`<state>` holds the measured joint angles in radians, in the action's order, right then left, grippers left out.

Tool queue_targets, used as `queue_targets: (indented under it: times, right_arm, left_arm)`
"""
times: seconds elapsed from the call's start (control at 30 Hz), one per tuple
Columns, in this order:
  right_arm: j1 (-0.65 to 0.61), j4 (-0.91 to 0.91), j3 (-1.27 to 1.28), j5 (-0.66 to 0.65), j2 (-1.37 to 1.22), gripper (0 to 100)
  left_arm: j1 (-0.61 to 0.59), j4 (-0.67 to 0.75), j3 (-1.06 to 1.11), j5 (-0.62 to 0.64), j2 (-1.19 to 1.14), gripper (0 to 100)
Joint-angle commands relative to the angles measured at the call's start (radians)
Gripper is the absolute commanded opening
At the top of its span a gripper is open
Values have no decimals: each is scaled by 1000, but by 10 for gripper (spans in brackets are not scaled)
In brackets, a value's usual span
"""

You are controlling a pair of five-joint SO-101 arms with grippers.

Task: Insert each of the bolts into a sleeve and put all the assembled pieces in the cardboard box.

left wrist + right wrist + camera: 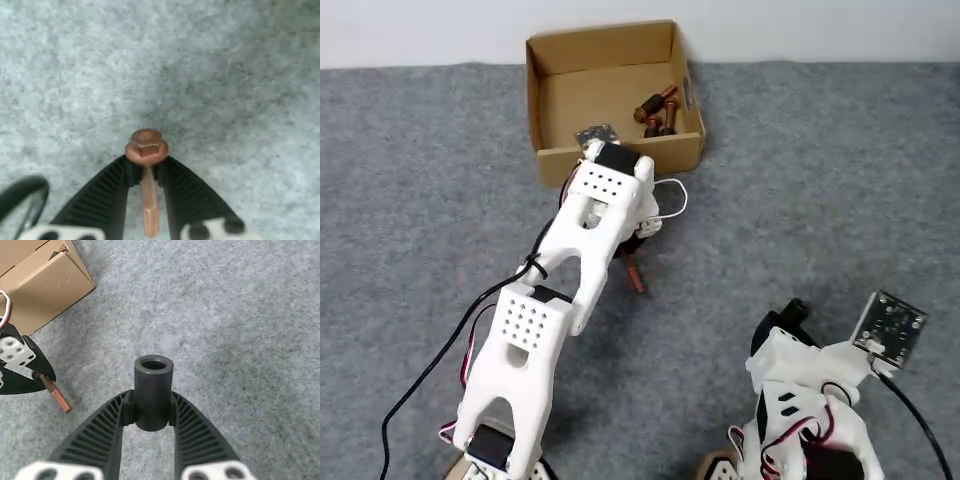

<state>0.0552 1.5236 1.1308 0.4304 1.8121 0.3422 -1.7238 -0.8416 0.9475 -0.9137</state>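
The left gripper (pixel 147 171) is clenching the bolt (pixel 146 149) just under its head, with the shank running back between the jaws. The right gripper (pixel 151 409) is grasping the sleeve (pixel 153 382), bore opening past the jaw tips. I'd be lining shank with bore before pushing.

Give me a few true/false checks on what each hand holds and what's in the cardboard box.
1. The left hand is shut on a copper hex-head bolt. True.
2. The right hand is empty. False: it grips a black cylindrical sleeve.
3. The brown cardboard box is empty. False: bolt-and-sleeve pieces lie in one corner.
4. The held bolt and the held sleeve are apart. True.
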Motion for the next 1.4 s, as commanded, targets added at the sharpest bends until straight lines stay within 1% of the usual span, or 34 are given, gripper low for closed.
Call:
queue_targets:
  times: [0.0, 0.1, 0.17, 0.27, 0.4, 0.47, 0.6, 0.8, 0.87, 0.97, 1.1, 1.2, 1.3, 1.37]
  right_arm:
    - [-22, 2, -37, -41, -5, 8]
    - [-108, 2, -61, -44, -5, 8]
    - [-171, 4, -83, -44, -5, 8]
    - [-232, 28, -109, -49, -5, 8]
    - [-266, 53, -117, -120, -5, 8]
    - [-295, 48, -121, -183, -5, 8]
    - [-348, 28, -121, -284, -5, 8]
    - [-421, 16, -118, -407, -8, 8]
    - [-452, 13, -115, -425, -15, 8]
    - [-506, 12, -114, -430, -16, 8]
    - [-590, -4, -95, -431, -16, 8]
    - [-645, -38, -40, -431, -16, 8]
    - [-694, -102, 21, -433, -16, 8]
    - [-737, -173, 64, -457, -16, 8]
  left_arm:
    - [20, -32, -18, -48, 226, 2]
    - [69, -32, 48, -94, 390, 2]
    - [107, -31, 122, -127, 503, 2]
    - [161, -26, 265, -169, 666, 2]
    - [206, 9, 458, -204, 859, 2]
    - [210, 52, 558, -224, 959, 2]
    - [204, 160, 777, -278, 1168, 3]
    - [204, 370, 1141, -318, 1513, 3]
    - [204, 439, 1244, -319, 1631, 4]
    - [204, 500, 1374, -319, 1788, 4]
    - [196, 543, 1500, -319, 1970, 4]
    - [158, 585, 1560, -318, 2085, 4]
    - [115, 631, 1606, -318, 2183, 4]
    - [106, 655, 1633, -325, 2242, 4]
